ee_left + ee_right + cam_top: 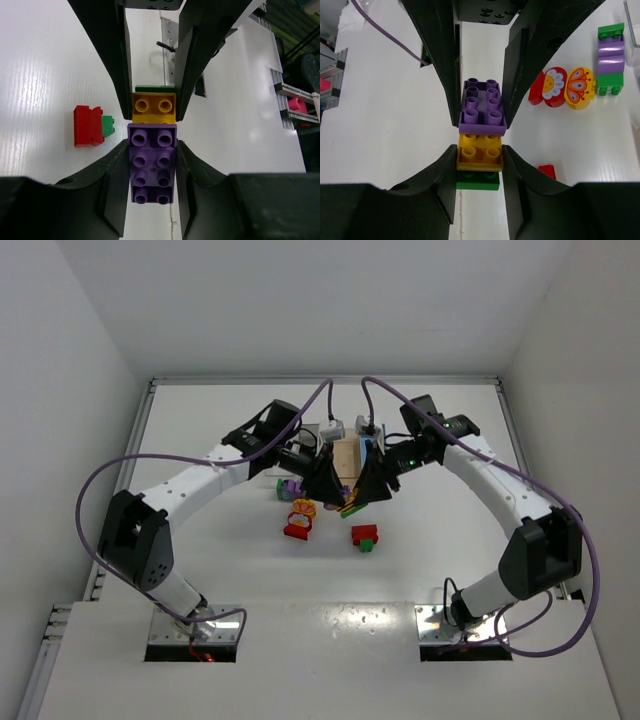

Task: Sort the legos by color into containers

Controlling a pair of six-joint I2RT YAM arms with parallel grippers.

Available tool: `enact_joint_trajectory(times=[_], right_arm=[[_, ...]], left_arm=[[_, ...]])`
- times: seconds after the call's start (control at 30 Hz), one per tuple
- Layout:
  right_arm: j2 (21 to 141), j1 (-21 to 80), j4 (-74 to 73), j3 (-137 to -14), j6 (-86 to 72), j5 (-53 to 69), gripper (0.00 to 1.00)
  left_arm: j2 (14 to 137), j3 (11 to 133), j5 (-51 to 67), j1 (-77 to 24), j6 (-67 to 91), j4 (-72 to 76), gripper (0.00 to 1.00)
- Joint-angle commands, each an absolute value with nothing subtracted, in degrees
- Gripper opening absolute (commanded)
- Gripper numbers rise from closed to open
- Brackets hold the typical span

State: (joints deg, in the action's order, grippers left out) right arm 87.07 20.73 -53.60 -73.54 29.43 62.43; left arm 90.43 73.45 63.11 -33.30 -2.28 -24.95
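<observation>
"Where is the stack of legos?"

"Around the middle of the tabletop [250, 580], toward the far edge, just in front of the tan bin [345, 452]. It is three bricks joined in a row."

"Which arm has it?"

"Both. The left fingers [117, 170] are clamped on the purple brick [152, 165]. The right fingers [445, 170] grip the yellow-orange brick [479, 152] joined to it (the green brick [478, 181] sits on its other side)."

"Any loose ones?"

"A red brick [365, 532] with a small green one lies nearer the near edge, and a red flower piece [551, 86] touches a yellow flower piece [580, 87]."
</observation>
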Motion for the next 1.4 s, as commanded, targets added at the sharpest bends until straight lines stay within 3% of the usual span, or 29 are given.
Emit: enact_joint_trajectory(times=[0.0,0.27,0.37,0.4,0.53,0.67,0.77,0.93,1.07,1.1,1.27,1.37], right_arm=[[84.73,21.01,-53.61,-71.20,33.74,62.15,0.00],[80.87,20.48,-55.46,-64.08,35.68,59.60,0.00],[80.33,19.17,-55.46,-62.58,35.16,58.97,0.00],[80.33,19.16,-54.50,-62.58,34.29,58.97,0.00],[81.03,15.66,-47.83,-63.80,24.72,59.59,0.00],[82.96,13.19,-38.79,-65.38,13.82,60.82,0.00],[83.76,11.70,-34.29,-66.53,5.29,61.43,0.00],[86.83,10.37,-27.43,-68.29,-4.65,62.67,0.00],[87.97,9.14,-23.39,-68.91,-10.36,63.89,0.00],[87.98,9.14,-22.60,-68.91,-11.50,63.90,0.00],[89.12,8.61,-13.99,-67.51,-22.72,65.92,0.00],[89.12,8.61,-4.60,-65.05,-34.13,65.92,0.00]], left_arm=[[89.56,74.18,64.95,-31.82,-1.41,-21.80,0.08],[88.51,75.32,63.91,-24.80,-0.36,-19.43,0.07],[87.28,74.63,53.31,-22.68,2.88,-16.28,0.07],[86.49,73.14,40.99,-22.15,3.51,-15.56,0.07],[86.48,71.10,14.23,-22.15,5.36,-13.36,0.09],[90.17,70.49,4.32,-22.76,6.42,-13.36,0.17],[93.67,69.79,-0.95,-22.76,7.65,-13.36,0.17],[98.08,69.79,-2.29,-22.76,9.05,-12.74,0.26],[101.33,71.45,-4.22,-22.76,10.72,-12.74,0.69],[101.34,71.46,-3.26,-22.24,11.42,-12.74,0.72],[97.41,68.75,5.77,-20.22,13.35,-7.15,0.79],[90.38,62.34,26.39,-18.29,18.07,8.96,0.79]])
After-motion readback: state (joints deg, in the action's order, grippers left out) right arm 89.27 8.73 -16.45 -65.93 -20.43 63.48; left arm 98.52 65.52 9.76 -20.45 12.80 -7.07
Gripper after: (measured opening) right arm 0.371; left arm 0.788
